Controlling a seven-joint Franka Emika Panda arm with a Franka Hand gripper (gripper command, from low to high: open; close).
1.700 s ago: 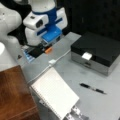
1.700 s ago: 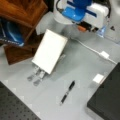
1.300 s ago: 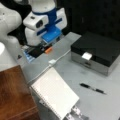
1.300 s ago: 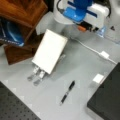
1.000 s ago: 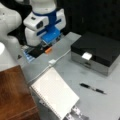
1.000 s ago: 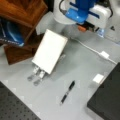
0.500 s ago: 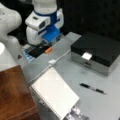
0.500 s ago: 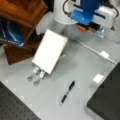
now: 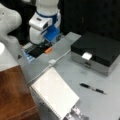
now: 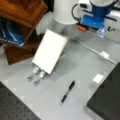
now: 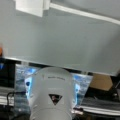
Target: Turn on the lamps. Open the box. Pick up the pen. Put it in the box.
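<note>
The lamps show as a pale cream shade at a front view's left and a white shade at a front view's top. The box lies shut, black lid down, white latch in front; its corner also shows. The slim black pen lies loose on the grey table in front of the box. My gripper is the blue end of the folded arm, near the arm's base, just above an orange part and far from pen and box. The wrist view shows no fingers.
A white spiral notebook leans on a clip stand between the pen and a brown wooden cabinet. A white cable with a small adapter crosses the table. A perforated black board lies at the bottom left.
The arm's blue end has drifted slightly down and to the right near the base. Pen, box and notebook have not moved.
</note>
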